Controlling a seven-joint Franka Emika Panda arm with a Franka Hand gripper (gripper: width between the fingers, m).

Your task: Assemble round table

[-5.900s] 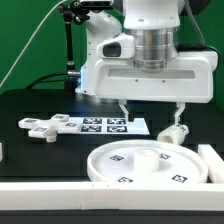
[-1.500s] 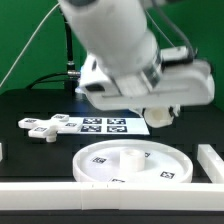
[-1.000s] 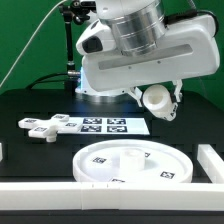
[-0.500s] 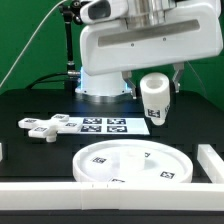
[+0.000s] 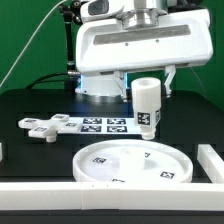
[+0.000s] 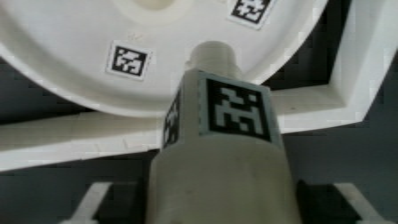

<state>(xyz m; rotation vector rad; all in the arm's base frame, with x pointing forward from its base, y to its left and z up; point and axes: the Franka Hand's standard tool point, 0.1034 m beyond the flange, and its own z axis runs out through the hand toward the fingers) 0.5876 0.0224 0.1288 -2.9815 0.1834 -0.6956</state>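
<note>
The gripper (image 5: 148, 88) is clamped on the short thick cylinder leg (image 5: 147, 110), one finger on each side of its upper end. The leg hangs upright with a tag facing outward, over the far part of the large round disc (image 5: 128, 166) and, as far as I can judge, not touching it. The disc lies flat on the black bench (image 5: 30, 148). The cross-shaped base piece (image 5: 45, 126) lies well apart, toward the exterior view's left, next to the marker board (image 5: 105, 125)
</note>
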